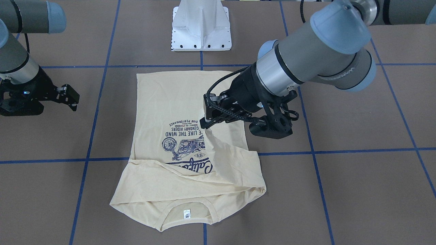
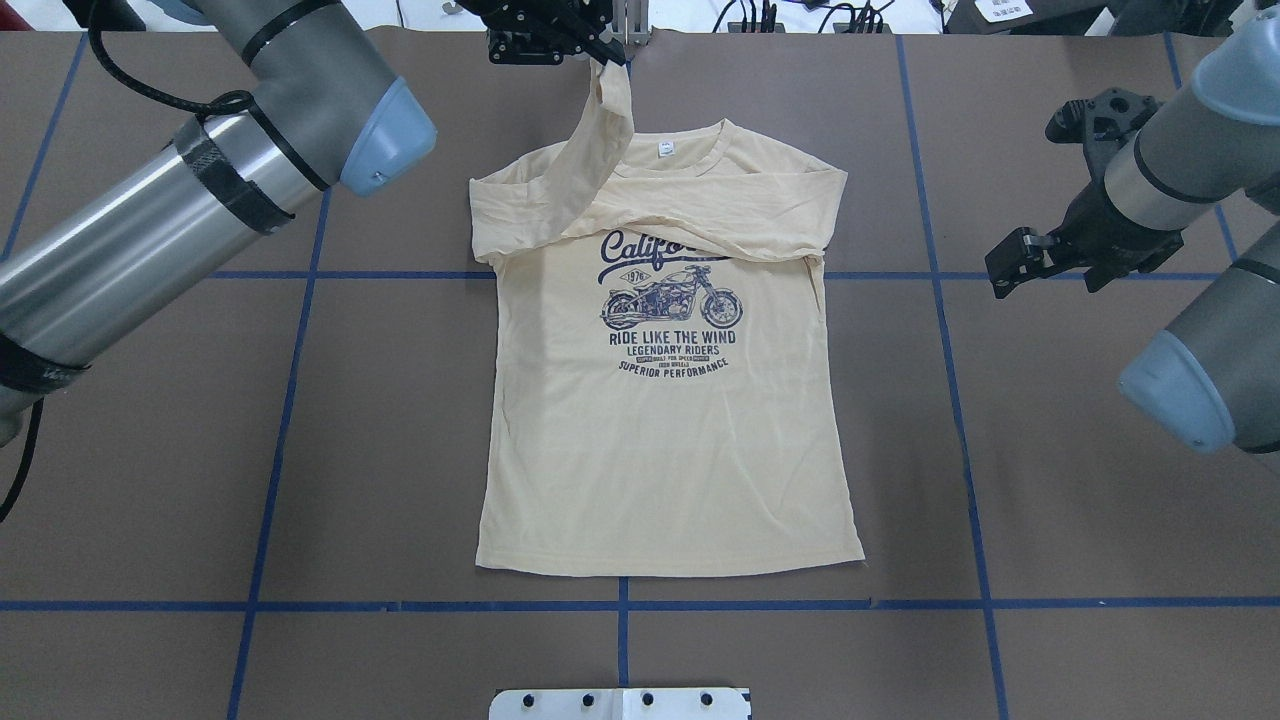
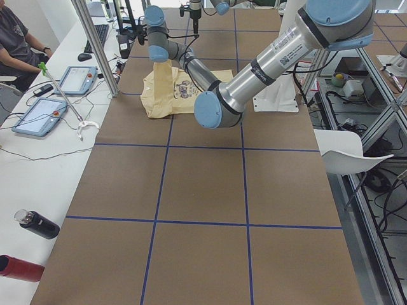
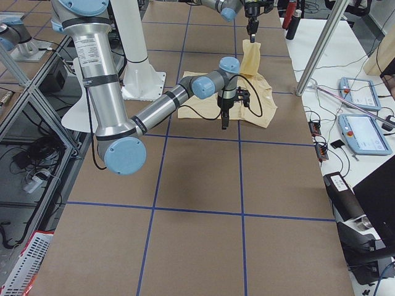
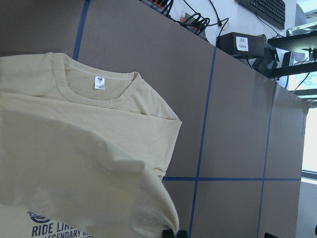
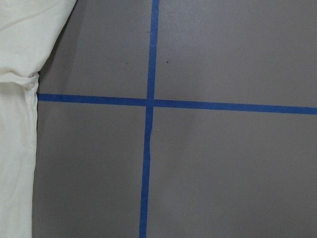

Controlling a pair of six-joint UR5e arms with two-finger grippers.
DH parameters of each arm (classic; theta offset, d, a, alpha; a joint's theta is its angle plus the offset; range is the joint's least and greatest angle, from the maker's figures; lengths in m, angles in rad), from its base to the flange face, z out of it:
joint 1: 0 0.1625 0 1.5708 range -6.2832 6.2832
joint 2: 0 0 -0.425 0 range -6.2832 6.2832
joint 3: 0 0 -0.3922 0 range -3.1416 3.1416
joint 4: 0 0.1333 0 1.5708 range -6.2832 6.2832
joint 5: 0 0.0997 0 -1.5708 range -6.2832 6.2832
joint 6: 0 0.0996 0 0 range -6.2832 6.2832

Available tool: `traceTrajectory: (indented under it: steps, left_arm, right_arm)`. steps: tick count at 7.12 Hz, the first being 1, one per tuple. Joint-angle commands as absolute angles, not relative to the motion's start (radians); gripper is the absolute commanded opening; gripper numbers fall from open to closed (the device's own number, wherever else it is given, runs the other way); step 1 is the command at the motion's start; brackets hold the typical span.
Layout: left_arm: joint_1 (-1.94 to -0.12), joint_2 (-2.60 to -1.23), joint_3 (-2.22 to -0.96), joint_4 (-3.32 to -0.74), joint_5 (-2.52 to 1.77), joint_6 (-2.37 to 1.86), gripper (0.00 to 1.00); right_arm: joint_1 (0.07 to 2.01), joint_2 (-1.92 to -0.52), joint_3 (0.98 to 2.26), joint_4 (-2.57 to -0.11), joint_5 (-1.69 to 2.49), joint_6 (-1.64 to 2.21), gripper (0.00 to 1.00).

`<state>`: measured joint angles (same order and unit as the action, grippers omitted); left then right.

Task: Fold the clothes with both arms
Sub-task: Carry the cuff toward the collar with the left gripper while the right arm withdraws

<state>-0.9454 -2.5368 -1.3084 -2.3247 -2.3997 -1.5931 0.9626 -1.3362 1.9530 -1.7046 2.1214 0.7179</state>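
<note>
1. T-shirt [image 2: 660,460]: pale cream-yellow, lies flat on brown table [image 2: 1000,500], mid-table. Print [image 2: 670,320] faces up. Neck on far side from robot, hem toward white pedestal base [image 1: 201,30].
2. Neck label [image 2: 665,149] shows inside ribbed collar.
3. Right-side sleeve [image 2: 720,215] folded across chest; covers the end of the "California" lettering.
4. Left arm [image 2: 150,230] reaches in from robot's left.
5. Left gripper [image 2: 598,55]: jaws pinched tight on cuff end of left-side sleeve [image 2: 600,140]. Sleeve lifted off the table, hangs slack from gripper down to shoulder area.
6. Left wrist cam: lifted sleeve cloth close to lens; collar + label flat below.
7. Right arm [image 2: 1170,170] off to robot's right, clear of shirt.
8. Right gripper [image 2: 1003,268]: above bare table, near shirt's right edge, not touching. Holds nothing. Jaw gap: can't tell.
9. Right wrist cam: shirt edge at view's left, crossing of blue tape lines [image 2: 300,606] on table.
10. Ext left view: seated person [image 3: 16,44] at side bench w/ two tablets.
</note>
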Motion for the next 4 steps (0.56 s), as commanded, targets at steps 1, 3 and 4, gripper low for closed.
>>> traceTrajectory:
  steps: [1,3,4]
  left_arm:
    - [-0.916,-2.566,-1.248,-2.362,-2.393,-1.592,0.0]
    - [-0.849,-2.574,-1.14,-2.481,-2.251,-1.592,0.0]
    - [-0.815,-2.58,-1.109,-2.49,-2.22,-1.592,0.0]
  right_arm:
    - [0.963,-1.335,1.953,-1.706,2.121,0.718,1.0]
    - [0.963,-1.335,1.953,-1.706,2.121,0.718,1.0]
    - [0.963,-1.333,1.95,-1.706,2.12,0.718,1.0]
